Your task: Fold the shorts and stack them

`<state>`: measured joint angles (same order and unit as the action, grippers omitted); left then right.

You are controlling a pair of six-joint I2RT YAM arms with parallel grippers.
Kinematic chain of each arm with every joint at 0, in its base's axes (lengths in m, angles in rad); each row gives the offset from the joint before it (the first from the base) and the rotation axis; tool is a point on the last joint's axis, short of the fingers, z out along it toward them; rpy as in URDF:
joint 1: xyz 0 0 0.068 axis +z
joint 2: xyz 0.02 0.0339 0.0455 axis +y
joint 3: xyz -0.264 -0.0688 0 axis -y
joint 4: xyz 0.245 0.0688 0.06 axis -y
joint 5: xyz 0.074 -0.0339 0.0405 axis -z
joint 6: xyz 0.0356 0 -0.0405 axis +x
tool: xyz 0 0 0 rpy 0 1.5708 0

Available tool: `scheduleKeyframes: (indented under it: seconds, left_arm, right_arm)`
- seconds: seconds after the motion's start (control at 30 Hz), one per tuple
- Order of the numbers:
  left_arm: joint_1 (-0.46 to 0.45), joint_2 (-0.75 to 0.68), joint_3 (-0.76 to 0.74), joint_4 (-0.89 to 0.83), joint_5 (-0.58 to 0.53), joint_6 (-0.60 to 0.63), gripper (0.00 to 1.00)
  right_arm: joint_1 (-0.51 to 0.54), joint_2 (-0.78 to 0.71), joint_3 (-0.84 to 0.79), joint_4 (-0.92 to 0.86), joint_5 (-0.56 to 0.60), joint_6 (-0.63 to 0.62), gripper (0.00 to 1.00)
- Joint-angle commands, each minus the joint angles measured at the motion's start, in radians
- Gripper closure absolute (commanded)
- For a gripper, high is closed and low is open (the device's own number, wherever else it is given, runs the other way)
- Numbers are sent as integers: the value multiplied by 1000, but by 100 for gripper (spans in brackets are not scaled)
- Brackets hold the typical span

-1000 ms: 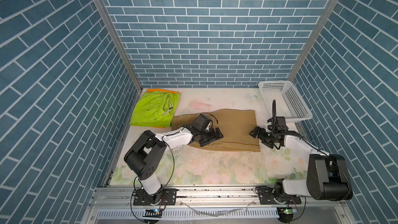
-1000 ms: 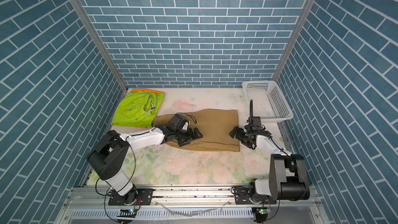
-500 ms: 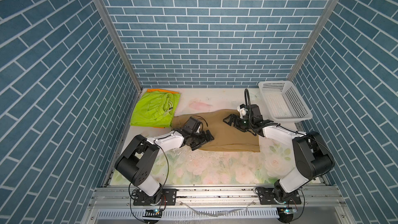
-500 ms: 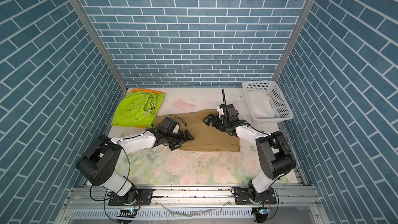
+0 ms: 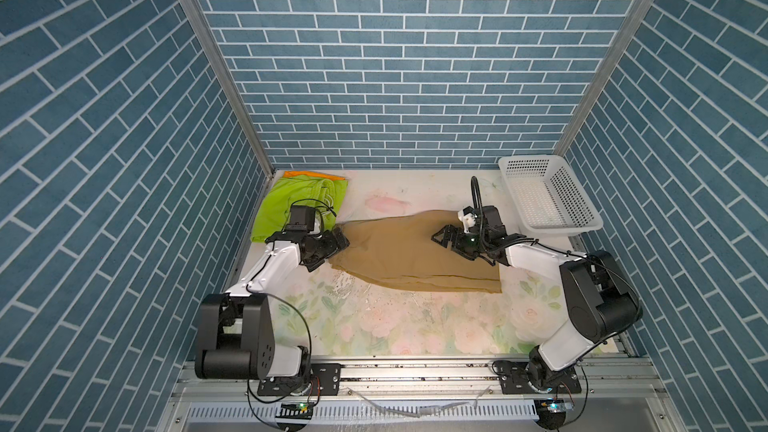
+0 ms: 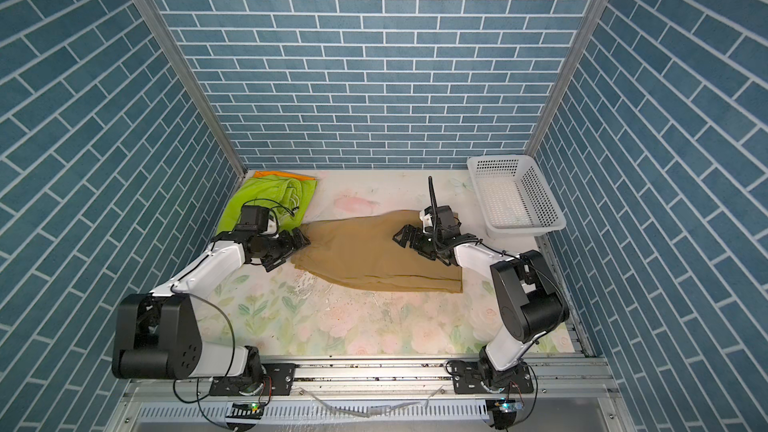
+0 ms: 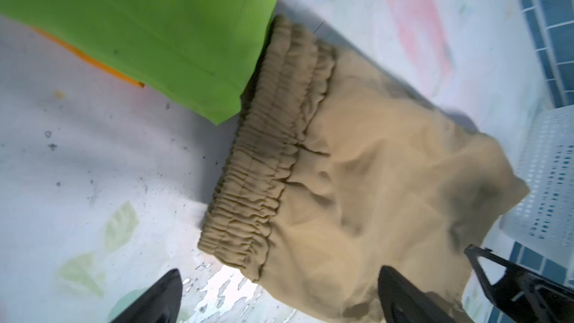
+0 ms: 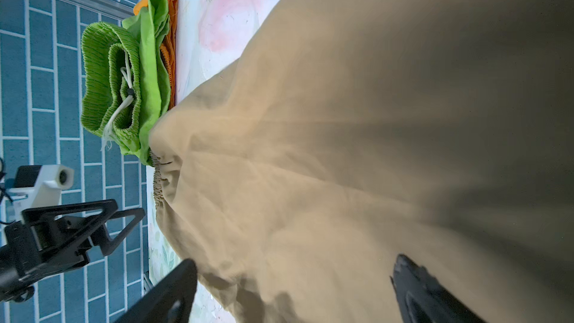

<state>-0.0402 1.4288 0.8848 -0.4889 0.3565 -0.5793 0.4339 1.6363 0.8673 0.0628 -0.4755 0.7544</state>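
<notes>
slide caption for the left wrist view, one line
Open left gripper facing the gathered elastic waistband of tan-brown cloth shorts, which lie beside lime green cloth shorts.

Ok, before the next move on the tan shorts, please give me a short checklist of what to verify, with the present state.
1. Left end effector open and empty: ok.
2. Right end effector open and empty, over the tan shorts: ok.
3. Tan shorts flat on the table, folded in half lengthwise: ok.
4. Elastic waistband just ahead of the left end effector: ok.
5. Waistband free of the green shorts: cannot tell, they meet at a corner.
6. Green shorts folded on the orange shorts: ok.
</notes>
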Motion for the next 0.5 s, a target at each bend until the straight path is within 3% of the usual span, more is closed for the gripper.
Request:
scheduleKeyframes:
  seconds: [0.0,0.2,0.47]
  left_arm:
    - [12,28,-6,-26,-27,45,0]
    - [13,124,14,1,-28,50,2]
    - [13,199,32,36,-10,67,15]
  right_arm:
    - [0,-51,-10,-24,-11,-26,2]
    - [-7,-96,-33,-58,2,-50,2]
    - [-41,-130,-80,-47,-9,-46,1]
